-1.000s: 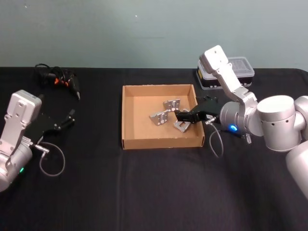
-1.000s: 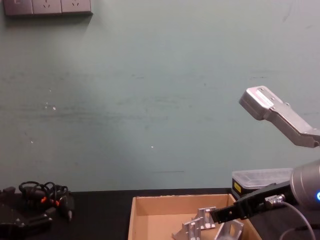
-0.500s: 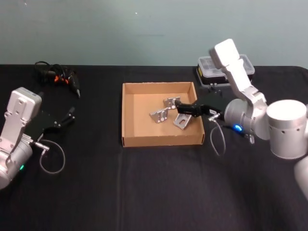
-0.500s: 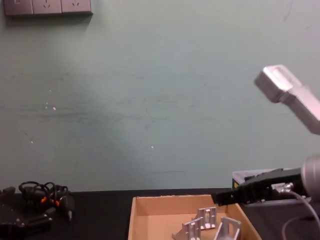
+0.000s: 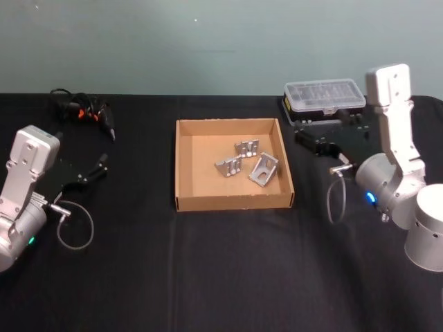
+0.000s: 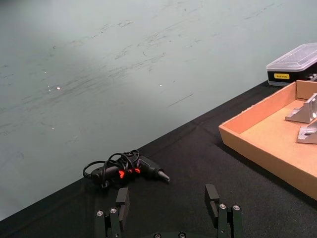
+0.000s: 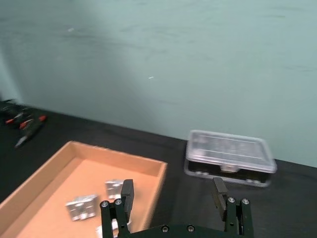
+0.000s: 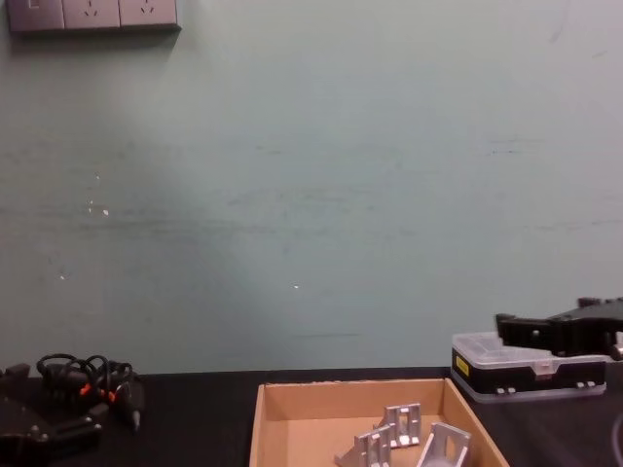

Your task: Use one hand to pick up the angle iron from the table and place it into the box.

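The tan cardboard box sits mid-table with three silver angle irons lying in it: one at the back, one in the middle and one at the right. My right gripper hovers open and empty just right of the box, in front of the clear-lidded case. The right wrist view has its fingers spread wide, with the box and angle irons beyond. My left gripper is parked open at the table's left, holding nothing.
A clear-lidded black case stands behind the right gripper at the back right. A tangle of black cable with a tool lies at the back left. The black table is bare in front of the box.
The right gripper let go of the right-hand angle iron, rose and drew back to the right, out of the box. That angle iron now lies in the box. The left arm stayed put.
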